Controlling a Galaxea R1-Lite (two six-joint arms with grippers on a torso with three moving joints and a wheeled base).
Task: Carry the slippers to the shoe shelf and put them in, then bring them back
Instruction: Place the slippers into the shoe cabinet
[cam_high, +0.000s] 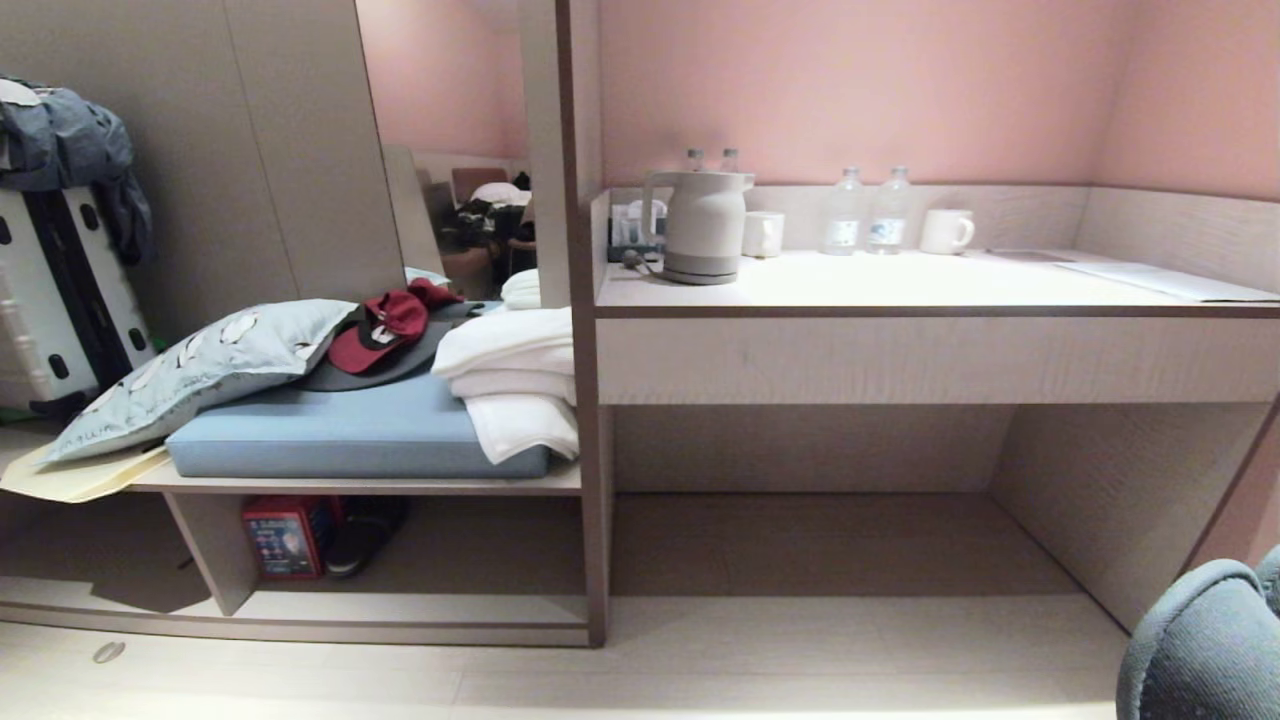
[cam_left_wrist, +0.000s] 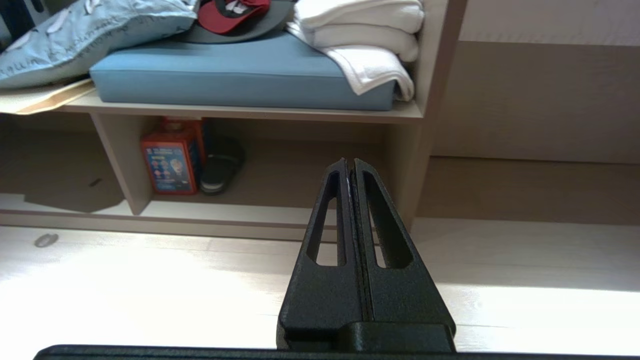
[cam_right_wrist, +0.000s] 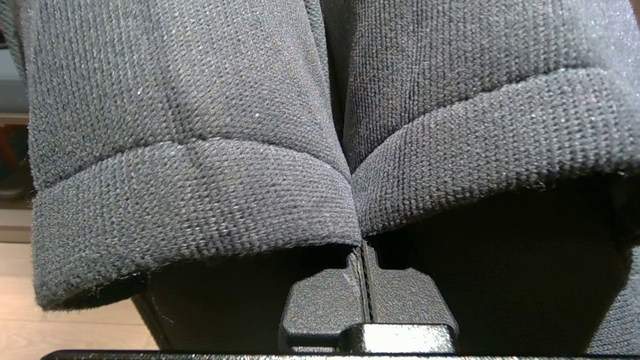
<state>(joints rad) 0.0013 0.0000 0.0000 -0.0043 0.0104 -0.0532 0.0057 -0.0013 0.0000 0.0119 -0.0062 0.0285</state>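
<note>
— Where's my left hand?
— Low, level, fingers pressed flat together, nothing between them.
— And my right hand?
— Clamped tight too; I see both slippers pinched by their inner edges, hanging off it.

The low shoe shelf stands open toward its right half — a red box and a black shoe crowd the left, just beside the slanted divider, while the desk recess gapes wide
</note>
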